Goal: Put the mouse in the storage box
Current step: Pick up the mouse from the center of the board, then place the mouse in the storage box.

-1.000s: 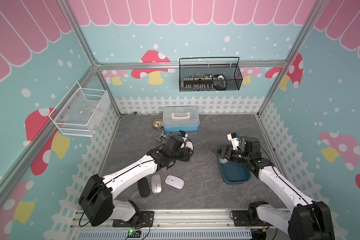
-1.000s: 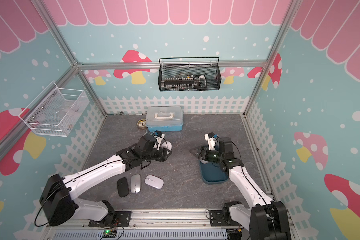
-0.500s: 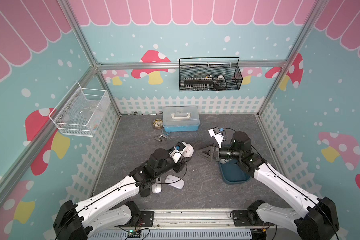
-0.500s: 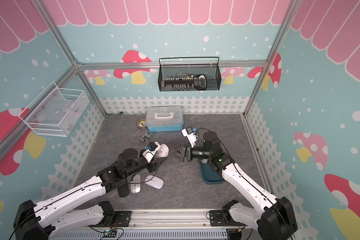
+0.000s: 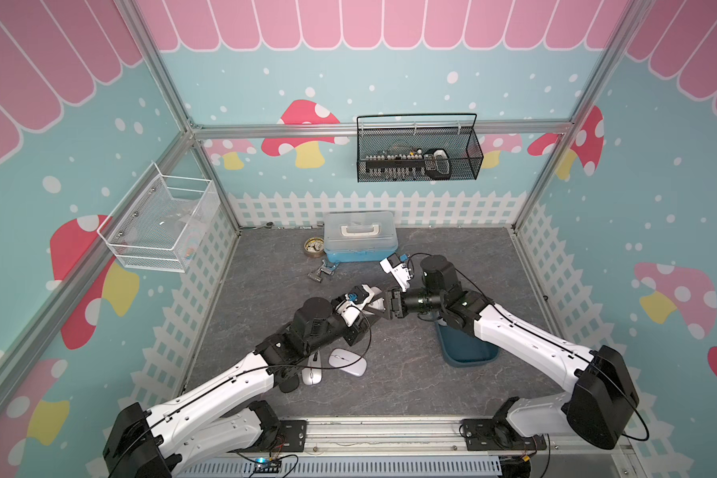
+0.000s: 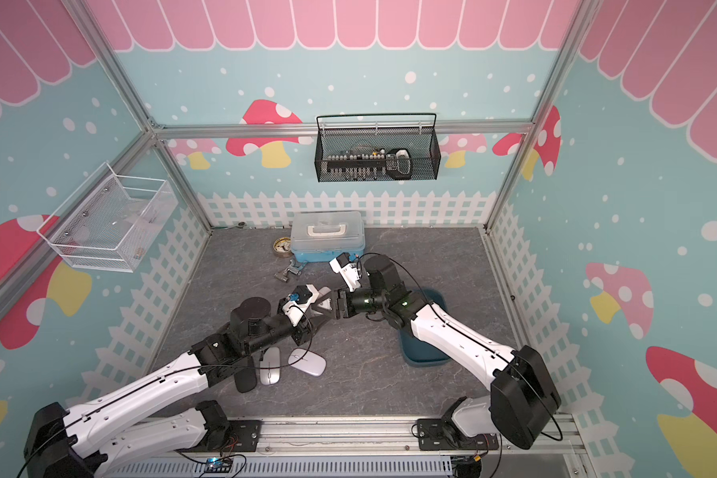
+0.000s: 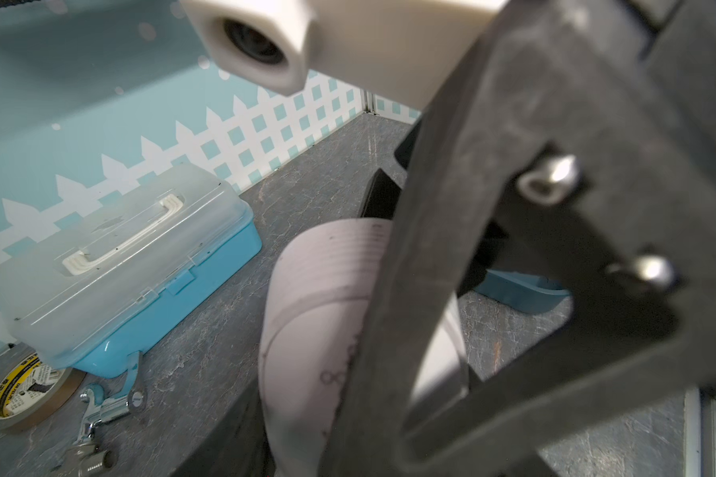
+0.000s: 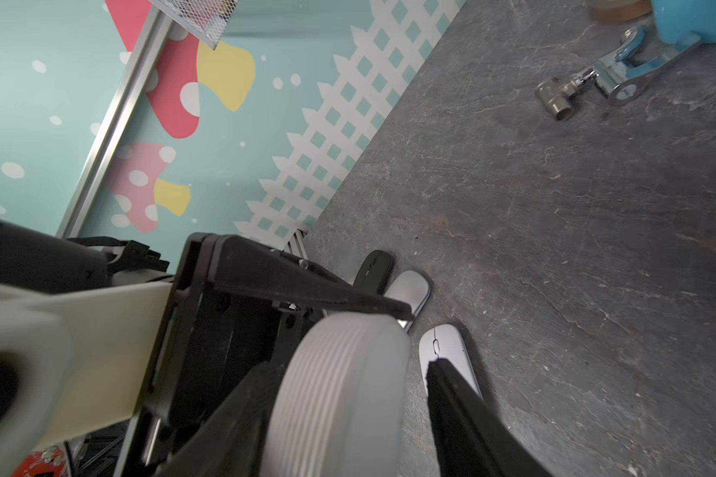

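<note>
Mouse, pale grey with a ribbed shell, hangs in the air above the middle of the table, well apart from the storage box; the left gripper is clamped on it, 1 finger pressed along its edge in the right wrist view; the right gripper meets it head-on, its 2 fingers straddling the shell with a sliver of gap beside 1 of them, so its jaws stand apart and do not yet grip. The step looks like a handover; done well, the right jaws should close squarely on the free end and take the weight before the left lets go, since the curved shell could slip out of a shallow pinch; then the mouse goes across and down into the box, partly hidden under the right forearm. 3 more mice, black, silver and white, lie by the left arm; a light-blue case, tape roll and metal valve sit further back, off the route; only that forearm hangs over the box.
</note>
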`<state>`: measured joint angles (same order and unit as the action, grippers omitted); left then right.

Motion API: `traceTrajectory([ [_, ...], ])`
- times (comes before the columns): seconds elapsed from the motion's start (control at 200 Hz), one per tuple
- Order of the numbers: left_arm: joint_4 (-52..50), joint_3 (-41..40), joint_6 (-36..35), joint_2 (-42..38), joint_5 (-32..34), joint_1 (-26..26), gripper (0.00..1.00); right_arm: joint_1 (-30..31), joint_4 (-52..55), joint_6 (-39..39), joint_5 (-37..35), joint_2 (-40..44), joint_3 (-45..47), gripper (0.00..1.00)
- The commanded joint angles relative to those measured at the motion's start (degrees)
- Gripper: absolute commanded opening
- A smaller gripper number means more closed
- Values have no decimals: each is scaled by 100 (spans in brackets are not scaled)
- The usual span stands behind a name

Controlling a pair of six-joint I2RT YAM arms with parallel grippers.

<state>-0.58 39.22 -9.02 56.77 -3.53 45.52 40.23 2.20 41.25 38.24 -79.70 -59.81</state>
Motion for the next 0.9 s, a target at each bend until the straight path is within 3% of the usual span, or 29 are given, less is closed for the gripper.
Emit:
traceTrajectory([
  [0.0, 71, -108, -47, -43, -86, 10, 31, 121, 330, -201, -349, -95, -263, 53],
  [0.14, 49, -134, -39, -3, -61, 10, 32, 151, 343, -141, -326, -188, -298, 35],
  [0.195, 49, -139, -9, 9, -36, 10, 37, 152, 338, -134, -349, -196, -294, 31],
  [0.23, 49, -143, 24, 7, -19, 10, 45, 152, 327, -129, -384, -186, -281, 30],
  [0.29, 17, -152, 166, -12, 86, 10, 71, 152, 312, -135, -460, -186, -274, 29],
  [0.425, -354, -78, 546, -39, 213, 10, 95, 130, 398, -411, -703, -211, -303, 29],
  [0.615, -1017, -158, 1304, -553, 378, 19, 99, -131, 563, -828, -1029, -292, -73, 28],
  [0.896, -1740, -449, 2698, -1652, 889, 42, 99, -1083, 474, -812, -983, -67, 495, 28],
])
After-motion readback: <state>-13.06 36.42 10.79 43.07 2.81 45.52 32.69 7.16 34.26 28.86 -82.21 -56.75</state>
